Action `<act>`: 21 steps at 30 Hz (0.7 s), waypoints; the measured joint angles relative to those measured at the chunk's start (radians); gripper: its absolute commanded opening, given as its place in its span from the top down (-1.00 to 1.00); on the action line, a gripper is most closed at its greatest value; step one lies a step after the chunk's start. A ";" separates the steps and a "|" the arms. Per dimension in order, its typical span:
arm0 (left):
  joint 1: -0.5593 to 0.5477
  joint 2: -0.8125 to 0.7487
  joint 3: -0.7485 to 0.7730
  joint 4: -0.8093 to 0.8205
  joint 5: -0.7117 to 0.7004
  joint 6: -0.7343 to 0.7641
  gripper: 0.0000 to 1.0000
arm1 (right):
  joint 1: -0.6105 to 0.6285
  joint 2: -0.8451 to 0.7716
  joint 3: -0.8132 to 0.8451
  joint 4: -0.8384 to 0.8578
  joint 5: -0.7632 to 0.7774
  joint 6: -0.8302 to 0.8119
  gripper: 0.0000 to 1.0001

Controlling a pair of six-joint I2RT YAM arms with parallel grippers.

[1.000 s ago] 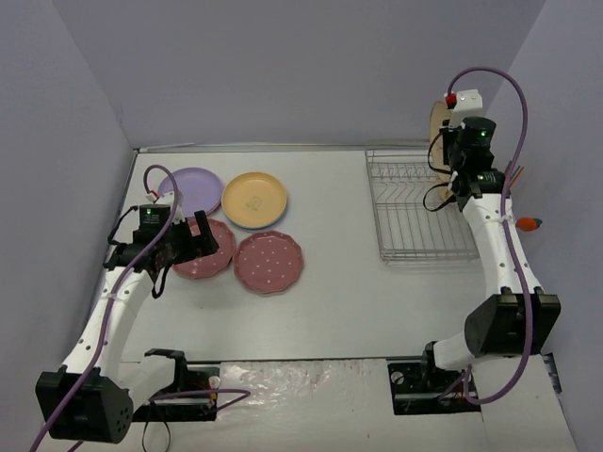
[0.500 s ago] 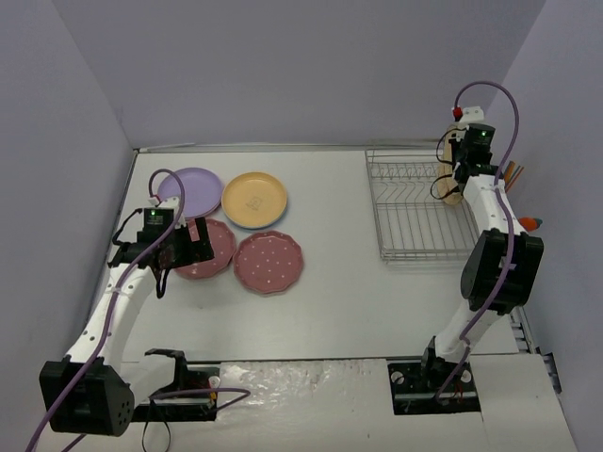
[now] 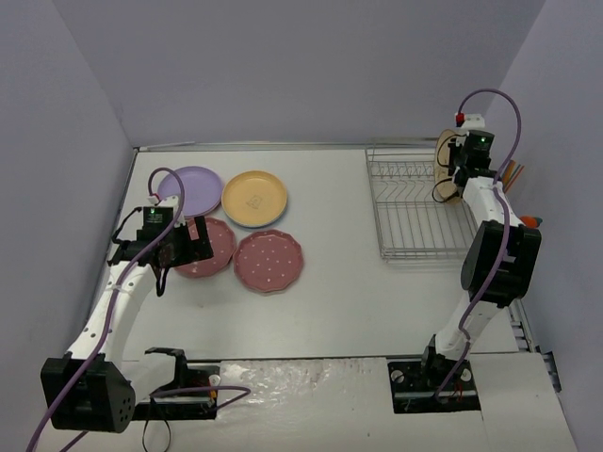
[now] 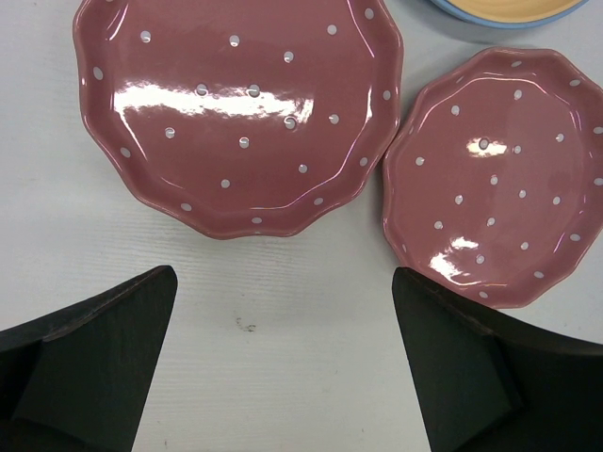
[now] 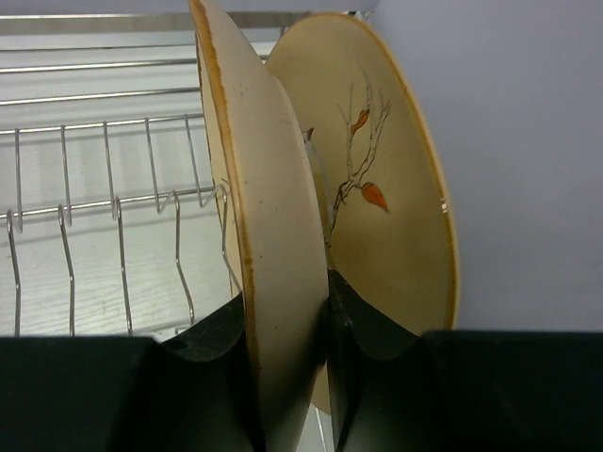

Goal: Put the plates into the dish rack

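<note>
The dish rack (image 3: 419, 212) sits on the right side of the worktop (image 3: 339, 301), and everything else is placed from it. At the rack's far right corner, the right fingers (image 5: 367, 358) are pinched narrow on the rim of a plain tan plate (image 5: 273, 282). They hold it upright and on edge, one finger on each face. The rack's wire slots run off to the left of this plate. Whether its lower edge sits in a slot cannot be told, as the fingers hide it. Just beside it, on the side away from the wires, a second tan plate with a branch print (image 5: 396, 217) also stands on edge.

Well to the left of the rack, four plates lie flat on the worktop in a loose cluster. A lilac plate (image 3: 203, 184) and a yellow-orange plate (image 3: 254, 199) are on the far side. Two pink dotted plates are on the near side. The right pink plate (image 3: 268, 262) is the one closer to the rack, and the left pink plate (image 3: 219, 247) lies just beside it.

The left fingers (image 4: 104, 358) are spread wide and hold nothing. They hover at the edge of the left pink plate, on its side away from the rack.
</note>
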 measured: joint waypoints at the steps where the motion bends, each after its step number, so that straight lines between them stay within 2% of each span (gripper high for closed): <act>1: 0.000 0.000 0.000 0.000 0.000 0.000 -0.94 | -0.002 0.001 -0.014 0.010 -0.011 0.009 0.89; 5: 0.000 0.000 0.000 0.001 0.003 0.000 -0.94 | -0.011 0.002 -0.051 0.012 -0.042 0.038 0.79; 7: 0.000 0.000 0.000 0.001 0.003 0.000 -0.94 | -0.013 0.003 -0.056 0.013 -0.050 0.048 0.63; 9: 0.000 0.000 0.000 0.001 0.003 0.001 -0.94 | -0.013 0.003 -0.057 0.016 -0.056 0.055 0.29; 11: 0.000 0.000 0.000 0.001 0.003 0.002 -0.94 | -0.015 0.003 -0.059 0.026 -0.066 0.065 0.10; 20: 0.000 -0.013 0.000 0.000 0.005 -0.010 -0.94 | -0.017 -0.049 -0.059 0.075 -0.095 0.086 -0.52; 21: 0.000 -0.018 0.000 -0.001 0.010 -0.016 -0.94 | -0.017 -0.065 -0.059 0.072 -0.098 0.086 -0.52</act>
